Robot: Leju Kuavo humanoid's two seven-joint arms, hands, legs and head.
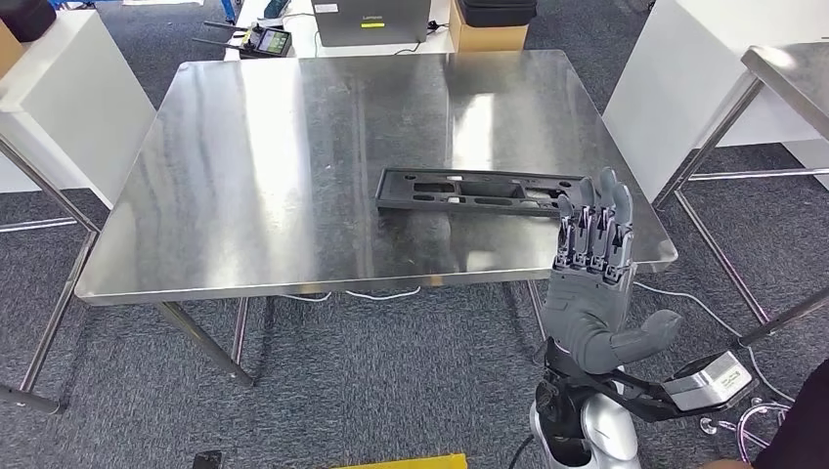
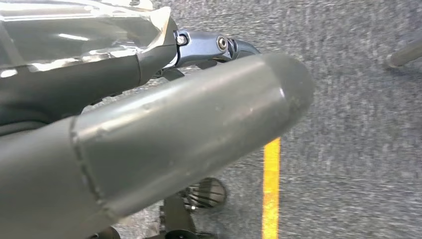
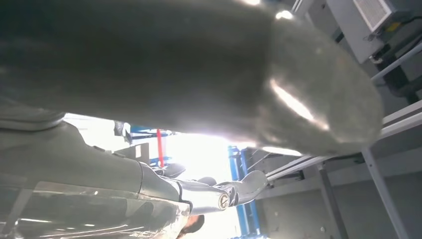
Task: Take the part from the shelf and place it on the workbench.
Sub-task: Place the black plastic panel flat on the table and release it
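The part (image 1: 469, 191), a long flat dark grey plastic panel with cut-outs, lies flat on the steel workbench (image 1: 264, 147), right of its middle and toward the front. My right hand (image 1: 591, 283) is raised in front of the bench's front right edge, with straight fingers pointing up, the thumb out to the side and nothing held. Its fingertips overlap the part's right end in the head view; I cannot tell if they touch. In the right wrist view the right hand (image 3: 199, 64) shows a big thumb and holds nothing. My left hand (image 2: 149, 134) hangs above the carpet with nothing in it.
A second steel table (image 1: 792, 68) stands at the right, with a white cabinet (image 1: 684, 68) beside it and another white cabinet (image 1: 59, 88) at the left. Behind the bench are a grey case (image 1: 371, 21) and a cardboard box (image 1: 494, 24). A yellow floor line (image 2: 271, 189) crosses the carpet.
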